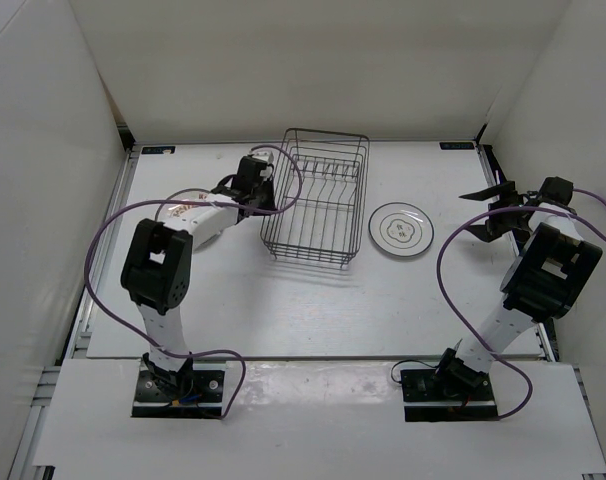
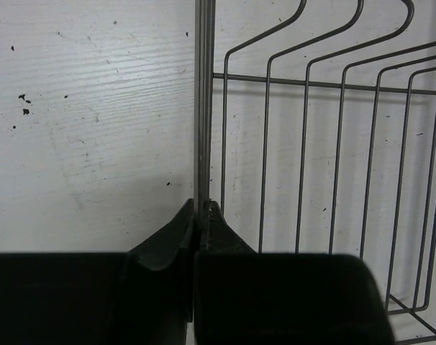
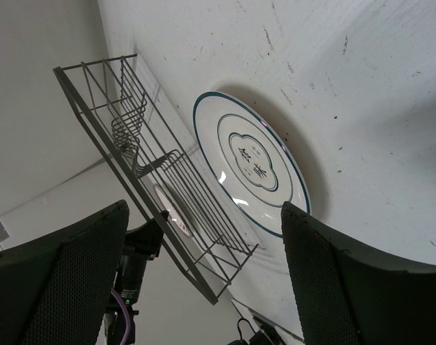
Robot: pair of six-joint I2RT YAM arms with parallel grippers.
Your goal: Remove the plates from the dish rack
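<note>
The black wire dish rack stands mid-table, and I see no plate inside it. My left gripper is at its left rim. In the left wrist view the gripper is shut on the rim wire of the rack. The grey-ringed white plate lies flat right of the rack and also shows in the right wrist view. An orange-red patterned plate lies left of the rack, mostly hidden under my left arm. My right gripper is open and empty, right of the grey-ringed plate; in its own view it faces the plate and the rack.
White walls close in the table on the left, back and right. Purple cables loop off both arms over the table. The left arm's forearm lies low over the table left of the rack.
</note>
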